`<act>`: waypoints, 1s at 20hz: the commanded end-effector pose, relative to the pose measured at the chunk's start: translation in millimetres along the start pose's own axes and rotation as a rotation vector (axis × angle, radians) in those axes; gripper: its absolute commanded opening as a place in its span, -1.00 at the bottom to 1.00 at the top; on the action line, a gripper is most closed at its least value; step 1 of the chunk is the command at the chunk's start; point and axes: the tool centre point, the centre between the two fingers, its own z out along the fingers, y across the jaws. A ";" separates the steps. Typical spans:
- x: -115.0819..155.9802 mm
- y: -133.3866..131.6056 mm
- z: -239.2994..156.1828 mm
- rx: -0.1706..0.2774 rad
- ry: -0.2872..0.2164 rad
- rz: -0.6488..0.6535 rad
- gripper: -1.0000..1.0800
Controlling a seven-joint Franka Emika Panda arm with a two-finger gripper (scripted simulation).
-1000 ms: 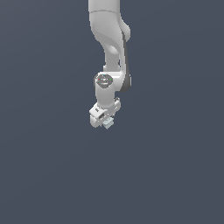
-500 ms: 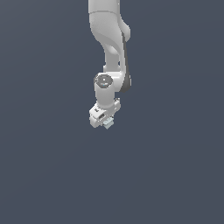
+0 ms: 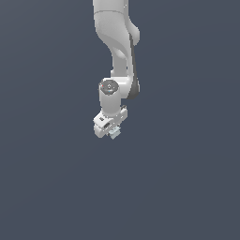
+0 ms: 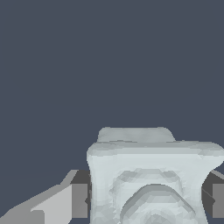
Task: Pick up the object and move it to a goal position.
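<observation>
Pale blue-grey block [image 4: 151, 179] (ring-marked face) gripped betw. hand's fingers.

The only non-task element in view is a plain, uniform dark blue-grey background [image 3: 51, 178]. It fills the exterior view on all sides and the wrist view [image 4: 109, 57] likewise. No edge, corner, seam or marking is distinguishable on it in either view.
</observation>
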 end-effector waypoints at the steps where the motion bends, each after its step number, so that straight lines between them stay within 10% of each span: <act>1: -0.1 9.8 -4.4 0.000 0.001 0.001 -1.00; 20: 2.0 141.0 -62.3 0.001 0.001 0.000 -1.00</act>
